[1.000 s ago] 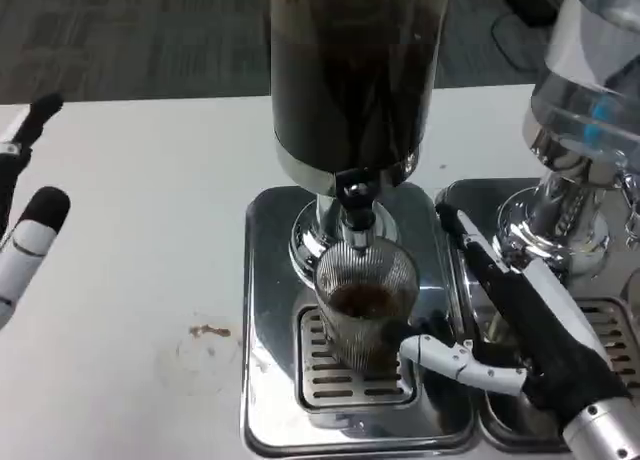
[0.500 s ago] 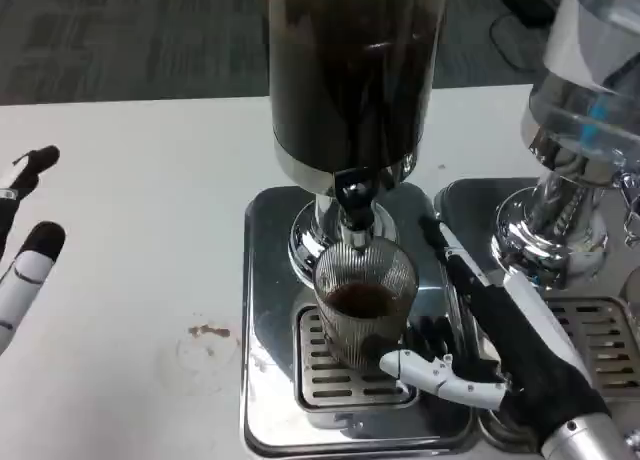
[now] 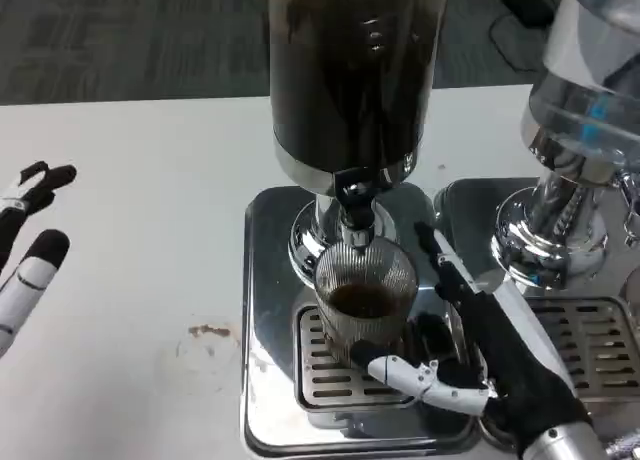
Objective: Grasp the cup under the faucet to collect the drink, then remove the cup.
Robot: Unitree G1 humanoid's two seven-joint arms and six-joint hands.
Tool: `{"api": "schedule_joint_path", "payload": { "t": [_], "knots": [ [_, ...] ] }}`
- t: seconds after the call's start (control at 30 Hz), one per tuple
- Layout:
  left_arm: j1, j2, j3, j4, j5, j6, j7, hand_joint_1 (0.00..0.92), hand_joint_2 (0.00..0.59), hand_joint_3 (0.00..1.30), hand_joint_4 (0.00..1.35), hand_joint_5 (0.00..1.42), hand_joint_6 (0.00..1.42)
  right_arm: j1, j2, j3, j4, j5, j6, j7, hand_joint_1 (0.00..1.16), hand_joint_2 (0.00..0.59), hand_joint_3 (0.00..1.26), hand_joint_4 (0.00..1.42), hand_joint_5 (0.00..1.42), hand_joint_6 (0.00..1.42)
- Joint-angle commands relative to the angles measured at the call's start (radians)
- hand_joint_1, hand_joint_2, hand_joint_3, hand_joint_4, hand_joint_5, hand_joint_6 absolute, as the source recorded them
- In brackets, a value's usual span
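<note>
A ribbed glass cup [image 3: 365, 292] with a little brown drink in it stands on the drip grate [image 3: 325, 380], right under the black faucet [image 3: 355, 202] of the dark-filled dispenser [image 3: 350, 70]. My right hand [image 3: 480, 355] lies just right of the cup. Its thumb reaches in front of the cup's base, and its long fingers [image 3: 440, 265] stretch along the cup's right side. The fingers are apart, and no firm hold on the glass shows. At the picture's left edge my left hand [image 3: 25, 250] hovers over the white table with its fingers apart, holding nothing.
The dispenser's steel tray [image 3: 265, 310] borders the cup. A second dispenser with a clear tank [image 3: 590, 80] and its own grate [image 3: 600, 340] stands close on the right, behind my right forearm. A brown stain [image 3: 208, 332] marks the table left of the tray.
My right hand has slid left toward the cup, its thumb now in front of the cup's base. The left hand's upper fingers have sunk lower at the left edge.
</note>
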Motion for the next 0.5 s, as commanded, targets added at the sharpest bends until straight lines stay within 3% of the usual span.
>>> {"api": "schedule_joint_path", "payload": {
  "t": [0.03,0.5],
  "knots": [
    [-0.001,0.015,-0.007,0.008,-0.017,0.008,-0.011,0.0,0.206,0.19,0.0,0.09,0.0,-0.006,0.008,0.002,0.03,0.013,-0.026,-0.009,0.75,0.135,0.0,0.0,0.0,0.08],
    [0.014,0.026,0.0,-0.009,-0.034,0.029,-0.014,0.0,0.209,0.24,0.0,0.12,0.0,-0.021,0.054,-0.008,0.134,0.085,-0.1,-0.027,0.75,0.132,0.0,0.0,0.0,0.16]
  ]
}}
